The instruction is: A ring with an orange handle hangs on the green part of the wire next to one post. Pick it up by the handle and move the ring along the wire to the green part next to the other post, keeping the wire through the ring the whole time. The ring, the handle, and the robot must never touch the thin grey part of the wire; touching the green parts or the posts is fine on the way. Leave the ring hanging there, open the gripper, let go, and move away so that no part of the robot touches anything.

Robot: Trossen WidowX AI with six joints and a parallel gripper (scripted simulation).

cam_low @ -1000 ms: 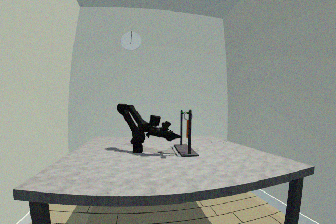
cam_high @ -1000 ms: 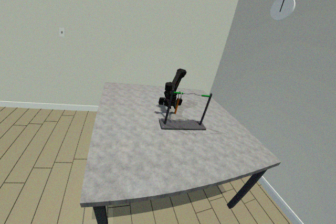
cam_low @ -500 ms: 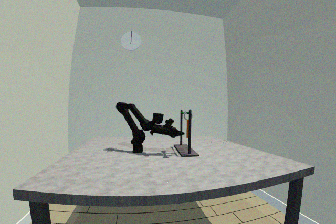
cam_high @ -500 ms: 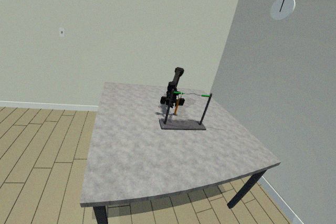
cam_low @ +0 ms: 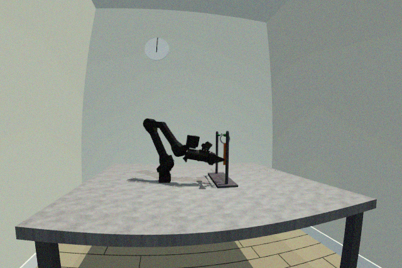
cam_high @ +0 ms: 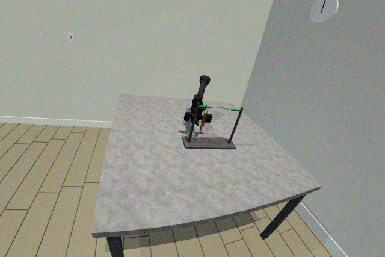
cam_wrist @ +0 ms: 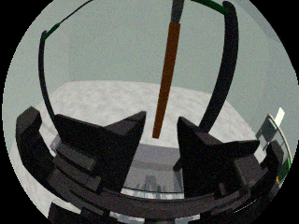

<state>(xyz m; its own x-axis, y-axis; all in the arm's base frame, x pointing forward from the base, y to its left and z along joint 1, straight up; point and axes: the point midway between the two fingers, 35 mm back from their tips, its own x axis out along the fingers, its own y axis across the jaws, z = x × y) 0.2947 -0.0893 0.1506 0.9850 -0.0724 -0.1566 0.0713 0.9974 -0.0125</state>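
Note:
The ring [cam_high: 207,109] [cam_low: 220,138] hangs around the green wire part [cam_high: 203,106] beside one post [cam_high: 192,125] [cam_low: 227,164] [cam_wrist: 231,51]. Its orange handle [cam_high: 203,121] [cam_low: 224,152] [cam_wrist: 169,65] hangs down, slightly tilted in the wrist view. My gripper [cam_low: 223,159] [cam_wrist: 163,118] is open and empty. Its fingertips are at the robot-side face of the handle's lower part, with one finger to each side of it in the wrist view. Whether they touch the handle cannot be told. The other green part [cam_high: 236,109] [cam_wrist: 51,30] is by the other post [cam_high: 235,126] [cam_wrist: 42,70].
The thin grey wire [cam_high: 220,107] [cam_wrist: 75,12] curves between the green parts. Both posts stand on a dark base plate [cam_high: 211,145] [cam_low: 223,184] on the table [cam_high: 174,185] [cam_low: 146,206]. The ring-side post stands close to the right finger in the wrist view.

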